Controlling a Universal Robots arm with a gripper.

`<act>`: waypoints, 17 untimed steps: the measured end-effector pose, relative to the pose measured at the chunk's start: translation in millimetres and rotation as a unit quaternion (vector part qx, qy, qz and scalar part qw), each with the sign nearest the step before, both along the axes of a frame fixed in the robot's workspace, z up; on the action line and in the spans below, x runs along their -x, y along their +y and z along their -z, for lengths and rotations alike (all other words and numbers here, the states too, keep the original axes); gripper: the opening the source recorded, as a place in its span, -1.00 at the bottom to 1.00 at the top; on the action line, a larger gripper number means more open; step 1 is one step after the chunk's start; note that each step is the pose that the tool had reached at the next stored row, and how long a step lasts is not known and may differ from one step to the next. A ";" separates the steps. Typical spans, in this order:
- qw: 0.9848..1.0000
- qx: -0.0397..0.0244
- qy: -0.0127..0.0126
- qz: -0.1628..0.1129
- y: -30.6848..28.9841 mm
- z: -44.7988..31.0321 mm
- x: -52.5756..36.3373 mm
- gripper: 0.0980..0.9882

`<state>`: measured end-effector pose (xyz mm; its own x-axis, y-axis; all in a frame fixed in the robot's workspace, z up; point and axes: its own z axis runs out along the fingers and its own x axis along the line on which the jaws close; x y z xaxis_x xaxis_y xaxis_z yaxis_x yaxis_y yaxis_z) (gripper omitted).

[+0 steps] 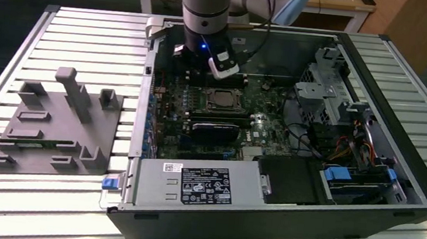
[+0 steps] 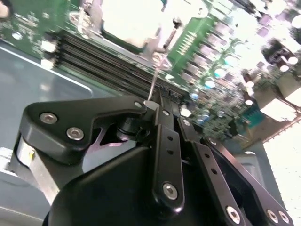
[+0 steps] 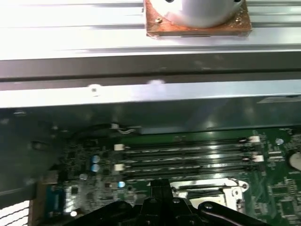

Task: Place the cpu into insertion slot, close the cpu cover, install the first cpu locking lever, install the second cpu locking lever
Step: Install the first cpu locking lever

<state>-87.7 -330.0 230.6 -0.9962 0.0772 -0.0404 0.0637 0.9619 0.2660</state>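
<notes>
Cpu (image 1: 222,100) placement looks done to us. In the exterior view the pale square chip lies flat inside the insertion slot (image 1: 206,98), near the middle of the green motherboard (image 1: 172,128). The motherboard lies in an open computer case (image 1: 395,190) on the slatted metal desk (image 1: 89,25).

In the second wrist view the cpu is a bright square with a metal frame around it. In the first wrist view we see the silvery cpu cover (image 3: 230,188) lying over the socket, just beside the rows of long memory slots (image 3: 188,155).

The end effector (image 2: 157,102) hangs over the board at the edge of the socket nearest the case's back wall, above the memory slots. Its black fingers (image 2: 163,141) are drawn together. A thin silvery lever rod (image 2: 154,80) runs from their tips toward the socket's corner. The rod is not pinched between them.

At the exterior view's left, a grey moulded fixture plate (image 1: 55,133) rests on the desk, right beside the case. A labelled power supply (image 1: 207,184) fills the case's near side.
</notes>
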 end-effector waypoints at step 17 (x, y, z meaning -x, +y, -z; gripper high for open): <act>1.000 0.000 0.000 0.000 0.0 0.1 -37.0 -0.98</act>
